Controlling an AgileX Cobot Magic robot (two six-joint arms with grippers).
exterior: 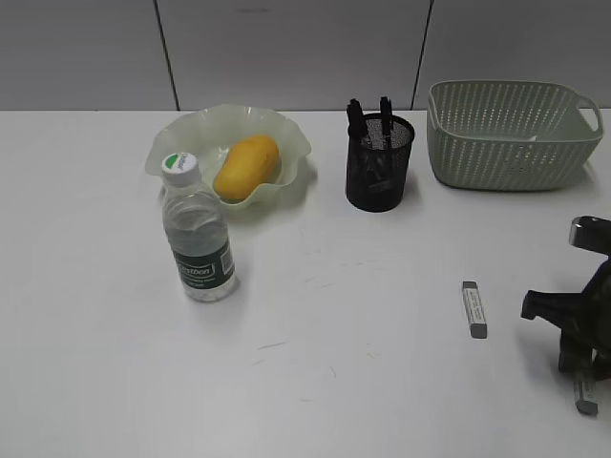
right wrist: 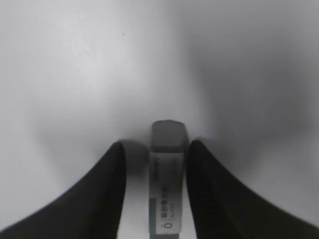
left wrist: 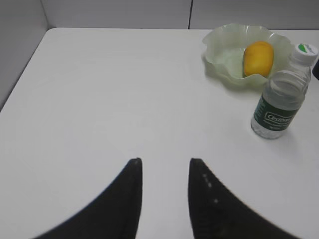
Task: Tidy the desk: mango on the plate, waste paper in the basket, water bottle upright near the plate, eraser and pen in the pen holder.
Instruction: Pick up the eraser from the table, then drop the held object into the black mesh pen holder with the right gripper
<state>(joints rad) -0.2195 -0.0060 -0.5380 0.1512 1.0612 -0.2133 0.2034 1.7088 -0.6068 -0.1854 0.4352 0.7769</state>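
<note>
Straddling an eraser (right wrist: pixel 168 169) at near right, right gripper (right wrist: pixel 155 159) has fingers either side, long axis running along the gap; grasp unconfirmed, can't tell.

Right gripper (exterior: pixel 584 367) cut off by frame edge; basket (exterior: pixel 511 143) interior mostly hidden.

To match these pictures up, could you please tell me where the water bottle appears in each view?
Exterior view: the water bottle stands left of centre, in front of the plate.
Left wrist view: at the right edge, just below the plate.
Right wrist view: not in it.
Shared landmark: the mango on the plate, in both those views.
</note>
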